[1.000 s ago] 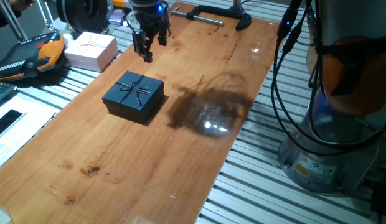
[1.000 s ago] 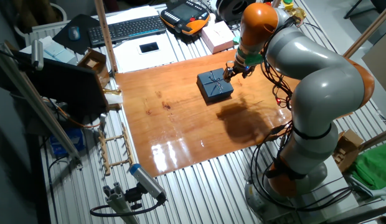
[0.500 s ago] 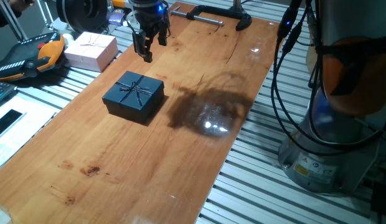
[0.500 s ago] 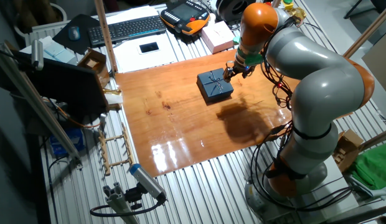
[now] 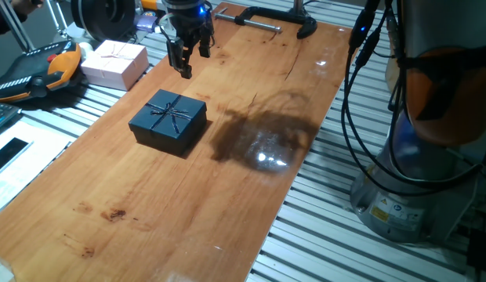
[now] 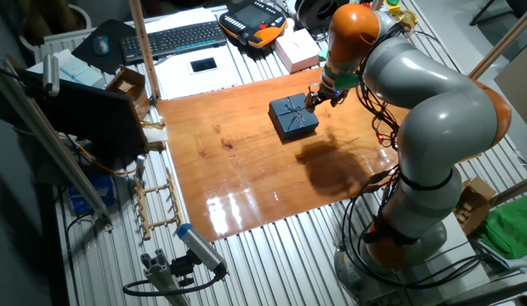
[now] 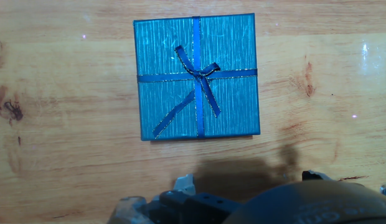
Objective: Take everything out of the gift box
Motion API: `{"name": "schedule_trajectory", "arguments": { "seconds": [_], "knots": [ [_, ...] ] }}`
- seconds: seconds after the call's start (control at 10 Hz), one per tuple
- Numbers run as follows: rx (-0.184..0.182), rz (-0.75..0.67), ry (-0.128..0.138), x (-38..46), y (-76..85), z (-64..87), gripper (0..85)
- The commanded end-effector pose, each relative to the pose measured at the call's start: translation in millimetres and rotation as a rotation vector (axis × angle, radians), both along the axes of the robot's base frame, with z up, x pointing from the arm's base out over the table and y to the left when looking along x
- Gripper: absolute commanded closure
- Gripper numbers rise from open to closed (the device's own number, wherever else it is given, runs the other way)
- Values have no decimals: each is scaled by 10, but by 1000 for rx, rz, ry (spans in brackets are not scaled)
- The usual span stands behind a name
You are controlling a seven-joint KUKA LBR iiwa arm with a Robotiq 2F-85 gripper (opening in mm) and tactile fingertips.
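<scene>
Pale pink box: off the wooden table, left of the board's far end, ribbon on top.

Gift box: on the table, lid seated, ribbon bow tied across it. Contents hidden.

Gripper: hangs above the table just beyond the gift box, fingers pointing down, fully open, holding nothing.

Arm: seen whole only in the other fixed view, bent over from its base beside the table. Hand view looks straight down on the lid; fingertips seen along the view's bottom edge.

change: none visible | fixed views: identical, as far as resolution shows | hand view: no earlier picture
</scene>
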State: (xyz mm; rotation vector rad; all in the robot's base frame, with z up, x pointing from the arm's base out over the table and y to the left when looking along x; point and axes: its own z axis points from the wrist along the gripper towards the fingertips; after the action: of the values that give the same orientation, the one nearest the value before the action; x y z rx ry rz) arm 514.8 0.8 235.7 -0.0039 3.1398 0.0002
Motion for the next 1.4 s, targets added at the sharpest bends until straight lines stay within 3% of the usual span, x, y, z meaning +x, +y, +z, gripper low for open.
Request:
{"name": "schedule_trajectory", "arguments": {
  "seconds": [0.0,0.1,0.7,1.3],
  "knots": [
    [0,0,0,1,-1,0,10],
    [9,93,-1,1,0,7,840],
    [9,99,-5,18,4,-5,840],
    [16,102,-9,166,5,-152,840]
  ]
}}
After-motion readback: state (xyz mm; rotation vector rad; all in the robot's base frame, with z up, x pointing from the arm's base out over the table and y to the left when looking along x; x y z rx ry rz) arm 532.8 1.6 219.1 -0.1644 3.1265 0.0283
